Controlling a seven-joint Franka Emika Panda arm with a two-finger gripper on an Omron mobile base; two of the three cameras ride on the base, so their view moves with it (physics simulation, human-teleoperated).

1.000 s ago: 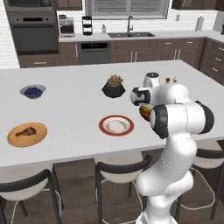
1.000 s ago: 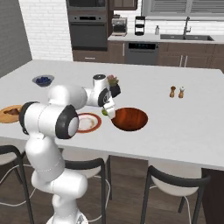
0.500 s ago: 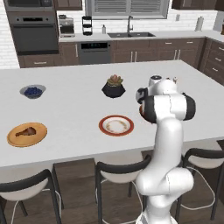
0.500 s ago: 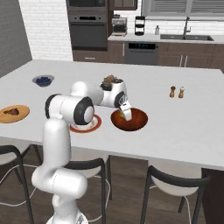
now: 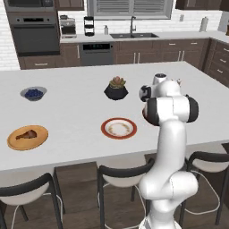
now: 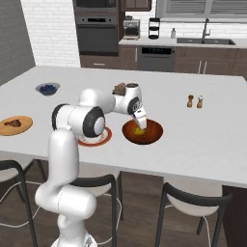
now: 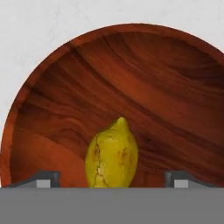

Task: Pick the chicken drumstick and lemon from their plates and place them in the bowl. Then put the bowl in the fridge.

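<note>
We see the lemon (image 7: 111, 154) lying in the bowl (image 7: 144, 83), between the open jaws. The drumstick (image 5: 26, 133) lies far to the arm's left, on its plate (image 5: 40, 139).

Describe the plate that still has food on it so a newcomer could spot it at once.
Start at the long white kitchen island and go to its near left end. There lies a round, flat orange-tan plate carrying a small brown chicken drumstick. Its neighbours differ: the white plate with a red rim has no food on it, and the small grey bowl holds blueberries.

White counter (image 5: 76, 107) under plates (image 5: 118, 128), bowl (image 6: 150, 136), plant pot (image 5: 116, 91), perhaps shakers (image 6: 195, 101).
</note>
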